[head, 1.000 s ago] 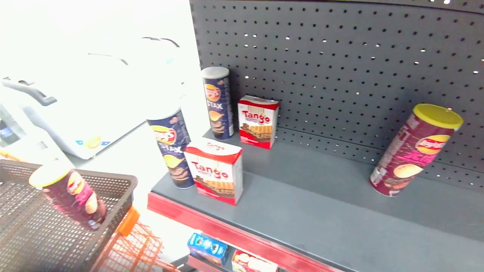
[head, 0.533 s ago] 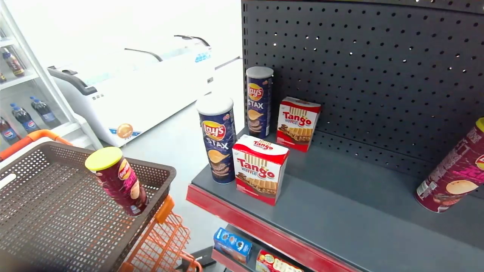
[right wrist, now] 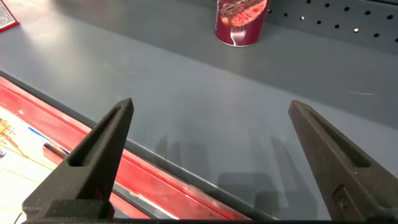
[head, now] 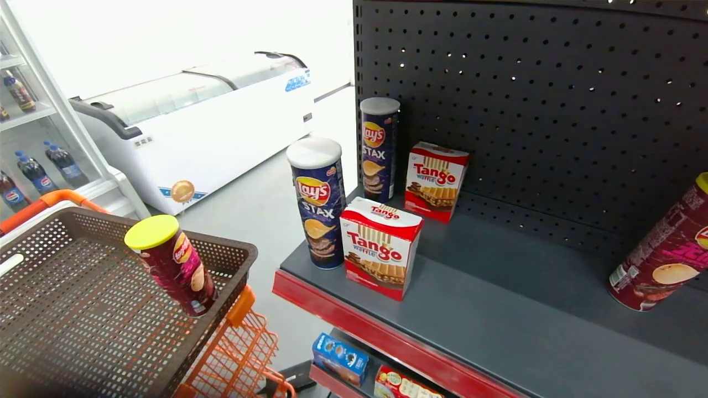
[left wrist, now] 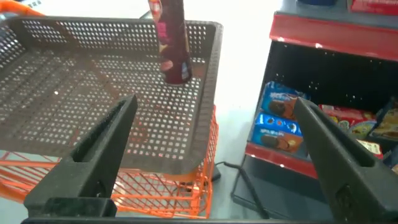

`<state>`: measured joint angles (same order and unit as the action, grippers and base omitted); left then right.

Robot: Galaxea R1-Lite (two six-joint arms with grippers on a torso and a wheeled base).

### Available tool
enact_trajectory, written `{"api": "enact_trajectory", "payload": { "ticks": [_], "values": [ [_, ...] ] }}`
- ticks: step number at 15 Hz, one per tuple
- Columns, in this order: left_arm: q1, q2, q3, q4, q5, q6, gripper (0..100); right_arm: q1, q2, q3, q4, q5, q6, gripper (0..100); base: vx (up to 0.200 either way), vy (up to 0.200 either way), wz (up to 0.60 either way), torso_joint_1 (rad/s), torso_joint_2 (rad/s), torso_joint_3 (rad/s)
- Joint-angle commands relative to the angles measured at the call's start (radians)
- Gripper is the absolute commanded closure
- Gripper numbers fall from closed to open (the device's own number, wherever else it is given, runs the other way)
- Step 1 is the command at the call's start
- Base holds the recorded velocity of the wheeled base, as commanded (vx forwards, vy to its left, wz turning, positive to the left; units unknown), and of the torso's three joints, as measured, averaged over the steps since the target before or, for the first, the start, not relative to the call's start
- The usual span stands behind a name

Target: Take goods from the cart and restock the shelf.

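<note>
Presently: the shelf is a flat, matte grey deck with a glossy red front lip, backed by a dark pegboard drilled in a regular grid.

Off the shelf's left end stands the cart, an orange wire frame carrying a brown plastic basket whose floor and walls are finely perforated.

Basket contents: one maroon can, a cylinder with a yellow lid, standing in the corner nearest the shelf.

Left gripper: two black wedge-shaped fingers, spread wide, nothing between them. It hangs beside the cart, below shelf-deck level, with the basket's corner between its fingers and the shelf's lower tier off to one side.

Right gripper: same black wedges, also spread wide and empty. It hovers low over the shelf's front lip, pointing toward the pegboard.

Shelf contents:
- Left end: two tall blue cans with pale lids, the front blue can at the front corner and the rear blue can against the pegboard.
- Just beside each can is a red-and-white cardboard carton: the front wafer box and the rear wafer box.
- Toward the shelf's right end: a second maroon can, base on the deck, near the pegboard and well apart from the boxes.
- Lower tier of the shelf: a blue packet, among others.
</note>
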<state>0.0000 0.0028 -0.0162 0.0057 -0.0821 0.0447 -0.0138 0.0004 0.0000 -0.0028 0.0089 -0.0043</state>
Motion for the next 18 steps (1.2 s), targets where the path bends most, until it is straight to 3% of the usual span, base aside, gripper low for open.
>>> {"api": "enact_trajectory", "payload": {
  "ticks": [1,3,5,7,9,13,15,16,18],
  "values": [
    [-0.002,0.184,-0.232,0.066,0.044,0.007,0,0.000,0.000,0.000,0.000,0.000,0.000,0,0.000,0.000,0.00,0.000,0.00,0.000],
    [-0.003,0.306,-0.340,0.077,0.099,0.015,0,0.000,0.000,0.000,0.000,0.000,0.000,0,0.000,0.000,0.00,0.000,0.00,0.000],
    [-0.071,0.433,-0.360,0.046,0.200,0.024,0,0.000,0.000,0.000,0.000,0.000,0.000,0,0.000,0.000,0.00,0.000,0.00,0.000],
    [-0.046,0.505,-0.350,0.028,0.220,0.017,0,0.000,0.000,0.000,0.000,0.000,0.000,0,0.000,0.000,0.00,0.000,0.00,0.000],
    [-0.035,0.626,-0.346,-0.004,0.220,-0.014,0,0.000,0.000,0.000,0.000,0.000,0.000,0,0.000,0.000,0.00,0.000,0.00,0.000],
    [0.124,0.988,-0.354,-0.270,0.180,-0.022,0,0.000,0.001,0.000,0.000,0.000,0.000,0,0.000,0.000,0.00,0.000,0.00,0.000],
    [0.147,1.119,-0.355,-0.337,0.124,-0.017,0,0.000,0.000,0.000,0.000,0.000,0.000,0,0.000,0.000,0.00,0.000,0.00,0.000],
    [0.156,1.186,-0.350,-0.417,0.107,-0.019,0,0.000,0.000,0.000,0.000,0.000,0.000,0,0.000,0.000,0.00,0.000,0.00,0.000],
    [0.156,1.381,-0.320,-0.705,0.104,-0.009,0,0.000,0.000,0.000,0.000,0.000,0.000,0,0.000,0.000,0.00,0.000,0.00,0.000]
  ]
}}
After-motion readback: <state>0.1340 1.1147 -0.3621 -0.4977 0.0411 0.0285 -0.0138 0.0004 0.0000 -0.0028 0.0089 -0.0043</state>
